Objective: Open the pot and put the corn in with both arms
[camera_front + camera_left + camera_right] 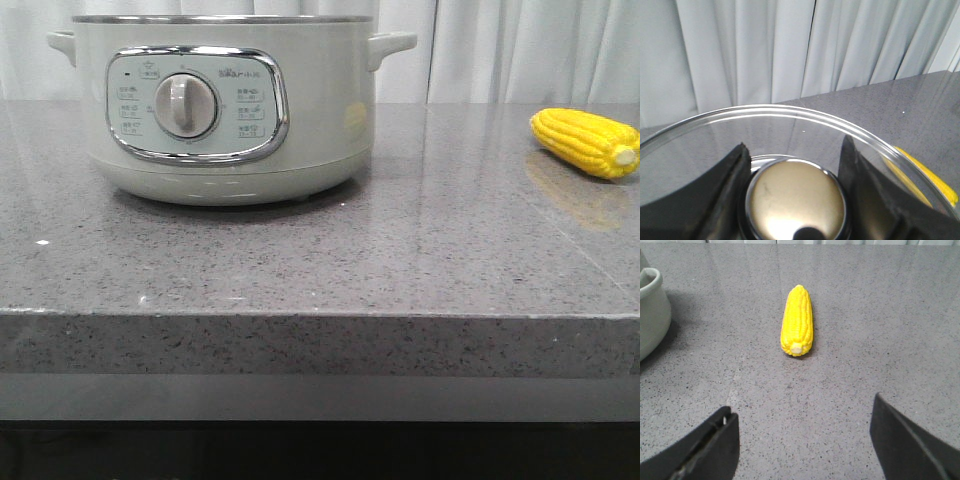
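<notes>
From the front, the large round pale grey-green electric pot (222,110) stood toward the left of the speckled grey stone counter (330,265), its silver dial (185,105) facing the camera. The top rim of the pot was in view, with no lid on it. The bright yellow corn cob (586,142) lay well apart from the pot at the far right, pale stub end outward. Neither arm showed in this view.

In the left wrist view, the left gripper (795,165) had its two black fingers set on either side of a rounded, brass-coloured knob (796,202) on a clear glass lid (790,117). The fingers appeared close against the knob, pinching it.

In the right wrist view, the right gripper (805,435) was spread wide and held nothing, with the corn lying lengthwise ahead on bare counter, well apart from the pot's handle.

The step in hand looked like moving the lid clear of the pot. It would go best with a firm, centred squeeze on the knob and a steady move, while the right fingers straddled the cob across its width.
</notes>
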You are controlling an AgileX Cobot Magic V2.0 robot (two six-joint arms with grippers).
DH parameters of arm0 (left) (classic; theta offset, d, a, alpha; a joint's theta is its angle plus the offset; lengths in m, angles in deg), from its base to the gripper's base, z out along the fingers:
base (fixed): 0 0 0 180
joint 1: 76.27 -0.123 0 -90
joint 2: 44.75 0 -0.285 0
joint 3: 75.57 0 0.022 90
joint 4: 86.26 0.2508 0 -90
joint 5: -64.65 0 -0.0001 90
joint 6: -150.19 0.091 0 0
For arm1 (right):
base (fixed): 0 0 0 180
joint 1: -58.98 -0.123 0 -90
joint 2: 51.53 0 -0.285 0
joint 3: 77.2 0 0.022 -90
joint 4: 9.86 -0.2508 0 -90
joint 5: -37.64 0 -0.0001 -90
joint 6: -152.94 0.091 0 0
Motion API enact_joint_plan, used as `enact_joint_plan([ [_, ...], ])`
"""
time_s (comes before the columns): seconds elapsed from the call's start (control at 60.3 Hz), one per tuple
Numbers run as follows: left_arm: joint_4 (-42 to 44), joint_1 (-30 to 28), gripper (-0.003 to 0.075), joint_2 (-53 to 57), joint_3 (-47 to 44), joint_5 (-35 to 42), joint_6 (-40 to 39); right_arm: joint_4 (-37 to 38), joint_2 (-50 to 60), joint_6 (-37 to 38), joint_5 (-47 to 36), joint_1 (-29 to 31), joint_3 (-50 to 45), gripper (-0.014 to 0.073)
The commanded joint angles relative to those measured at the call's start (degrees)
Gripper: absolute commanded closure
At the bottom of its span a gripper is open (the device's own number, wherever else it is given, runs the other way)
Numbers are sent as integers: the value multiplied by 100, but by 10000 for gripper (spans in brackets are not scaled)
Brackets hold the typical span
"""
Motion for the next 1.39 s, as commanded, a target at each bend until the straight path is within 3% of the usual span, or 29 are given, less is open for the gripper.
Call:
enact_joint_plan([
  [0.0, 197, 4, 471, 625, 98, 365, -41, 7, -66, -36, -425, 25, 165, 32],
  [0.365, 226, -89, 470, 2490, -1953, 284, -152, -111, -768, -36, -199, 25, 455, 32],
  [0.63, 189, -1262, 471, 3517, -3221, 231, -450, -320, -2178, -36, 601, 25, 1510, 32],
  [0.913, 162, -1531, 471, 4026, -3688, -422, -450, -389, -3796, -36, 1127, 25, 2743, 32],
  [1.377, 162, -1531, 471, 4064, -3752, -422, -450, -389, -6206, -82, 1478, 25, 4745, 32],
])
